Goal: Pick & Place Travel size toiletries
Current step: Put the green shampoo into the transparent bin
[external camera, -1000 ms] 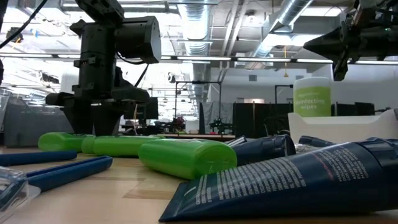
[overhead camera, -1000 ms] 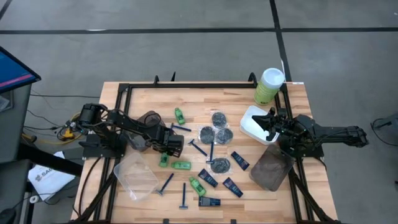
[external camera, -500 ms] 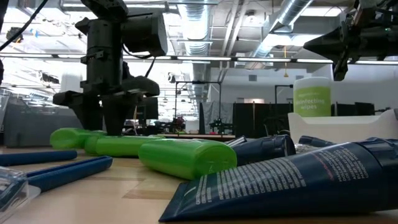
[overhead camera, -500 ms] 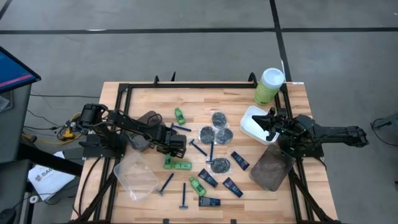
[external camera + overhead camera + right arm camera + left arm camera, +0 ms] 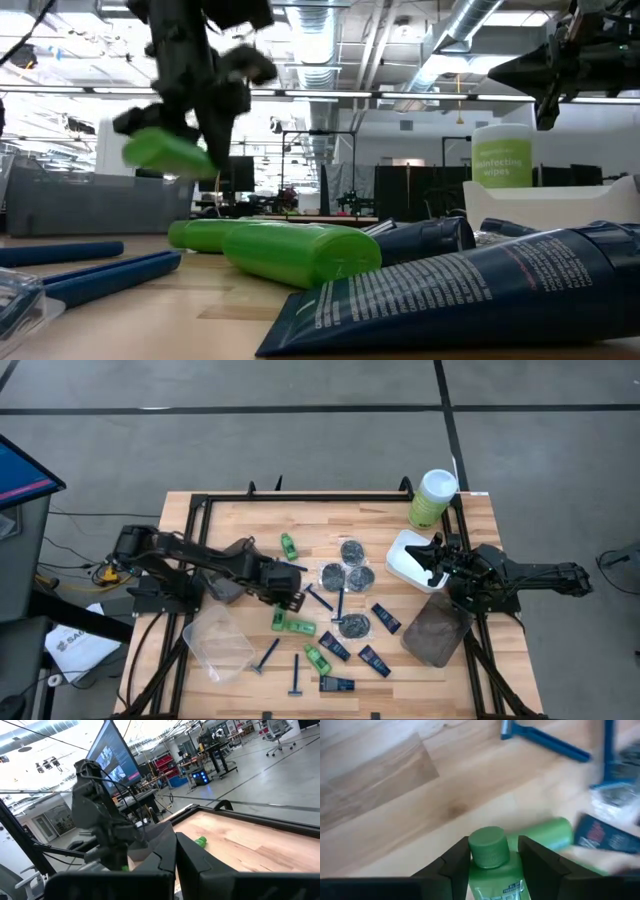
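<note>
My left gripper [image 5: 286,603] is shut on a bright green mini bottle [image 5: 165,150], which is up off the table. More green bottles [image 5: 298,627] [image 5: 318,658] [image 5: 289,545] lie on their sides, among blue-handled razors [image 5: 267,655] [image 5: 296,675], dark round tins [image 5: 352,550] [image 5: 353,625] and dark-blue tubes [image 5: 386,618] [image 5: 375,660]. My right gripper [image 5: 433,558] waits shut above the white tub [image 5: 405,560] at the table's right edge. My left gripper pinches the green bottle between its two fingers [image 5: 451,865], on the body just below the ribbed cap [image 5: 489,847]. The fingers come from above and lie across the bottle. It is lifted clear of the table and hangs tilted [image 5: 160,152].
A clear tub [image 5: 218,642] lies near the left arm, with a dark smoky tub [image 5: 232,570] behind it. Another smoky tub [image 5: 437,630] sits at the right edge. The tall pale-green canister [image 5: 433,498] stands in the far right corner. A black frame [image 5: 300,497] borders the table.
My left gripper has moved toward the table's right and risen with the green bottle it already held. The bottle has gone from lying flat to lifted clear and tilted. The right arm has kept still.
</note>
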`<state>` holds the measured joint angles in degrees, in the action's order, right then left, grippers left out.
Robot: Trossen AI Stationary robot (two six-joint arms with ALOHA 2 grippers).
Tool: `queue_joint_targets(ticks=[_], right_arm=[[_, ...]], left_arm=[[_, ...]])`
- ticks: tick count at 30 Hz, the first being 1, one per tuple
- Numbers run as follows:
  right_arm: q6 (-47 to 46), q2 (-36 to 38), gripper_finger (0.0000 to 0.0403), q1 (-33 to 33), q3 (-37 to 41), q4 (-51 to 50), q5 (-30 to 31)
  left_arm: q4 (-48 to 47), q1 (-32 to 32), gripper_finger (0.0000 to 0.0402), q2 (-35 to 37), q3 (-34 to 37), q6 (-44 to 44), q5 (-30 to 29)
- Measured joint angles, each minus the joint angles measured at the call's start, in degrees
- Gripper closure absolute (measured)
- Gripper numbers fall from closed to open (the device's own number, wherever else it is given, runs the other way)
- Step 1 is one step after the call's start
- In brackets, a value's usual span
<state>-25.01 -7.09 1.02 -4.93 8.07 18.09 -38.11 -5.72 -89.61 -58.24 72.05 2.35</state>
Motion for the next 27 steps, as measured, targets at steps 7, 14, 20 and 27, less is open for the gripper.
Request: queue_joint_targets(ticks=[7,14,20,27], right_arm=[[0.02,0.00,0.0403,0.24,0.00,-0.28,0.01],[0.04,0.00,0.0403,0.26,0.00,-0.52,0.02],[0.03,0.00,0.0403,0.26,0.00,-0.54,0.02],[0.00,-0.01,0.0403,0.25,0.00,-0.54,0.02]], left_arm=[[-0.21,-1.83,0.0258,11.64,-0.07,0.22,-0.47],[-0.40,-8.95,0.0259,20.88,-0.08,-1.78,1.09],[-4.84,-17.27,0.0259,22.85,-0.07,-0.84,0.46],[-12.02,-24.75,0.0258,19.21,-0.06,1.72,-3.10]])
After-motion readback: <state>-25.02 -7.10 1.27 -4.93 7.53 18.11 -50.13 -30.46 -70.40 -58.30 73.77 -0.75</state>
